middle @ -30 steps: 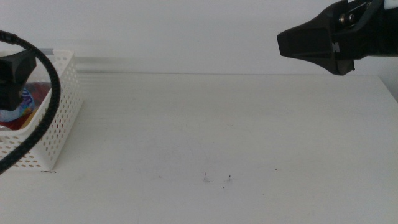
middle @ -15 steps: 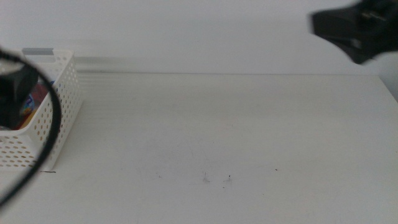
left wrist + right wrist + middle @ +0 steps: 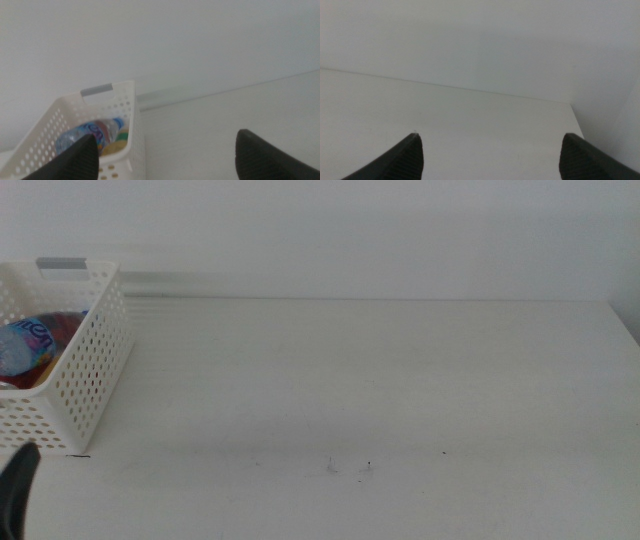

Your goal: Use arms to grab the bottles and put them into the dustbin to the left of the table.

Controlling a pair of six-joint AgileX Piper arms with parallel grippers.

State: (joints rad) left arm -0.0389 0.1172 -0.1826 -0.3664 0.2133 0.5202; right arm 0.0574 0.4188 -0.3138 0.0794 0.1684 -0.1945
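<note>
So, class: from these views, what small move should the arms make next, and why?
Probably none beyond parking. The bottles already lie in the dustbin, and no bottle shows on the table. The left gripper hangs open near the dustbin with nothing between its fingers; the right gripper is open too, over bare table. I'd have both settle at rest.
</note>
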